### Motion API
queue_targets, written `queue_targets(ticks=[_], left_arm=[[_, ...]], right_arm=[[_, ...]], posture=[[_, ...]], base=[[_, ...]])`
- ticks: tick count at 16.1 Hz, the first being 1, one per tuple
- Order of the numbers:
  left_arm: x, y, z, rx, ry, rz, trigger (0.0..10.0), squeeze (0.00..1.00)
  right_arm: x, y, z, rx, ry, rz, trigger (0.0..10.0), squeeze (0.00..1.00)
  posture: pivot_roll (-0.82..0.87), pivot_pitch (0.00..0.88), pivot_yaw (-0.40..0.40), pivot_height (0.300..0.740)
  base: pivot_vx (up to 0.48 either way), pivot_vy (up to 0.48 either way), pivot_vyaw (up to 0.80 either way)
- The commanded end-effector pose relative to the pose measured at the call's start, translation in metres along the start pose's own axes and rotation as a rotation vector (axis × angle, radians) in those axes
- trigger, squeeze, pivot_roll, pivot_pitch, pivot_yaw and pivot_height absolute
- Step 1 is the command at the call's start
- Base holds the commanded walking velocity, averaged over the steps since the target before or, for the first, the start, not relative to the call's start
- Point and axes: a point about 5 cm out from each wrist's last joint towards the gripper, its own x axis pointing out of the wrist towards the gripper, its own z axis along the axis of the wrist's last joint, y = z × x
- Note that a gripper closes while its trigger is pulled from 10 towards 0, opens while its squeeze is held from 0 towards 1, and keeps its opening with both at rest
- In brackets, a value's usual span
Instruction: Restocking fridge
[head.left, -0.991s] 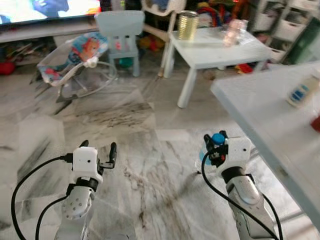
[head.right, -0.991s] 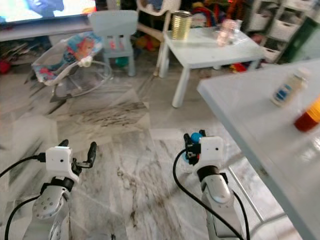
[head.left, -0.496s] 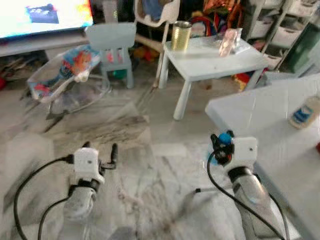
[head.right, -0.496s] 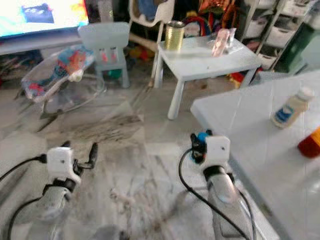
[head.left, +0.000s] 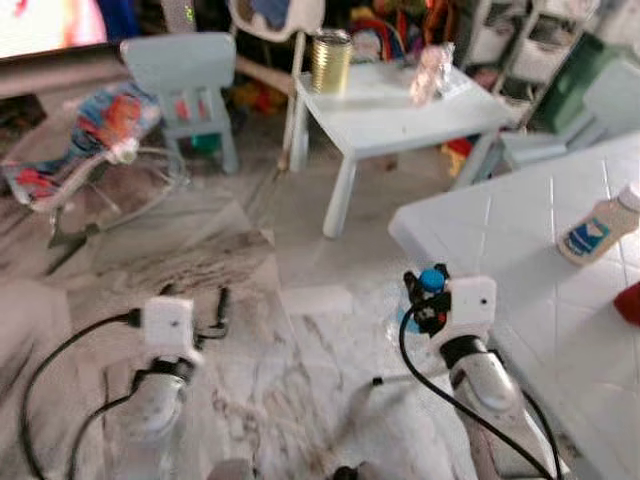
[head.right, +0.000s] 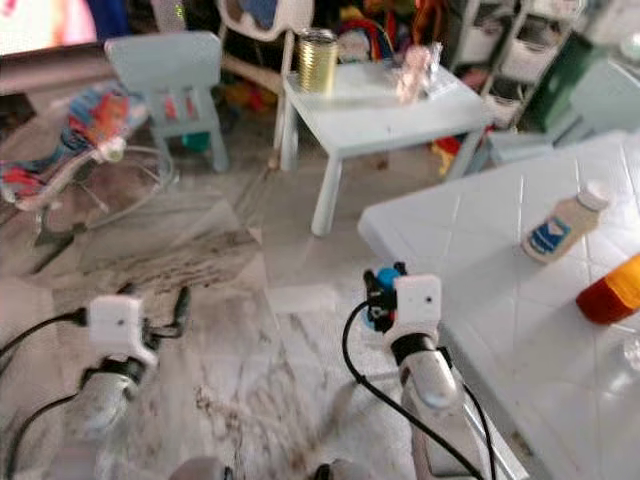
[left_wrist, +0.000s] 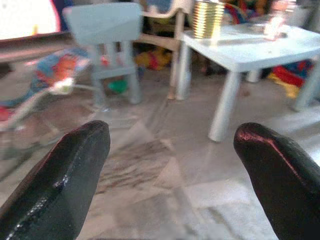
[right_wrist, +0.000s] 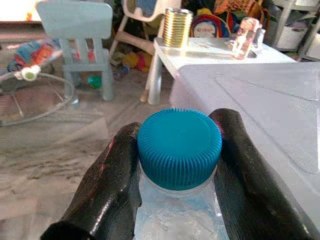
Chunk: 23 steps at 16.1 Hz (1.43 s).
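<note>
My right gripper (head.left: 424, 296) is shut on a clear water bottle with a blue cap (right_wrist: 179, 145), held upright just off the near corner of the white tiled counter (head.left: 520, 250). In the right wrist view both black fingers (right_wrist: 114, 185) press the bottle's neck right under the cap. My left gripper (head.left: 196, 305) hangs open over the marble floor, its fingers (left_wrist: 70, 175) wide apart with nothing between them. On the counter lie a white sauce bottle with a blue label (head.left: 597, 226) and a red bottle (head.right: 612, 293).
A small white table (head.left: 400, 105) ahead carries a gold can (head.left: 330, 62) and a clear container (head.left: 429, 72). A pale blue child's chair (head.left: 185, 85) and a baby bouncer (head.left: 85, 135) stand at the left. Toy shelves line the back wall. Marble floor (head.left: 300, 340) lies between my arms.
The camera has swung and moved forward, so the counter and its bottles show more fully at the right. The right gripper still holds the bottle; the left stays open.
</note>
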Motion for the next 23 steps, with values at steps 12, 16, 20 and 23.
queue_targets(ticks=[12, 16, 20, 23], left_arm=[[0.0007, -0.0045, -0.0011, 0.004, 0.013, -0.019, 10.0, 0.0], [0.0013, -0.0066, -0.0019, 0.009, 0.013, -0.033, 10.0, 0.0], [0.0004, -0.0052, 0.0016, 0.018, -0.019, -0.006, 10.0, 0.0], [-0.0079, 0.0015, -0.0043, 0.037, -0.003, 0.004, 10.0, 0.0]], right_arm=[[-0.0003, -0.0055, 0.0025, -0.017, -0.018, -0.027, 10.0, 0.0], [0.0002, -0.0064, -0.001, -0.018, 0.006, -0.033, 10.0, 0.0], [0.0002, -0.0043, 0.0015, -0.02, -0.017, -0.009, 10.0, 0.0], [-0.0018, -0.0077, 0.0008, -0.034, -0.018, -0.022, 10.0, 0.0]], posture=[[0.13, 0.058, -0.053, 0.74], [0.13, 0.057, -0.053, 0.74], [0.13, 0.056, -0.055, 0.74], [0.12, 0.046, -0.056, 0.74]], base=[[0.0, 0.32, 0.0], [0.0, 0.0, -0.4], [0.0, 0.0, -0.2], [0.0, 0.0, 0.0]])
